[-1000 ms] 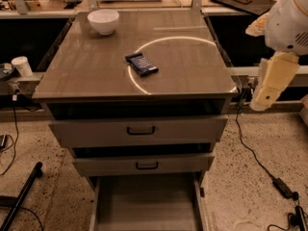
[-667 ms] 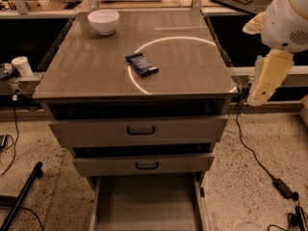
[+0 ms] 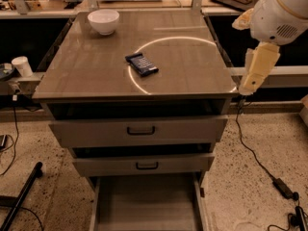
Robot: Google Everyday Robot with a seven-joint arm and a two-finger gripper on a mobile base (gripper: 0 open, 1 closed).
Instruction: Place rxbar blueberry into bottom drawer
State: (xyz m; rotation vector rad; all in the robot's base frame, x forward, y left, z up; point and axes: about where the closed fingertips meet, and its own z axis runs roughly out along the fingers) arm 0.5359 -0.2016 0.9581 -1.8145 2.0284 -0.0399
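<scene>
Three drawers sit beneath the cabinet top. The one you want, the bottom drawer, is drawn well out past the front edge of that top, with its plain floor showing. That looks purposeful: the top drawer and middle drawer stand only slightly forward. The lowest tray is therefore uncovered from above, and you should not need to open anything before the drop.

The rxbar blueberry lies flat near the middle of the cabinet top, turned on a diagonal. It rests across the left arc of a bright ring of light. It is a small, thin rectangle in a dark navy wrapper with pale print, clearly smaller than the white bowl at the top's back left corner. Because it lies so low on the surface, you will probably want to come down from above across its narrow width. Expect the glossy wrapper to slide a little.

The gripper hangs just off the right edge of the cabinet top, near its front right corner. It points downward and is well apart from the bar. It is open, and the bar is plainly not in it. By my reading, the pick has not begun.
</scene>
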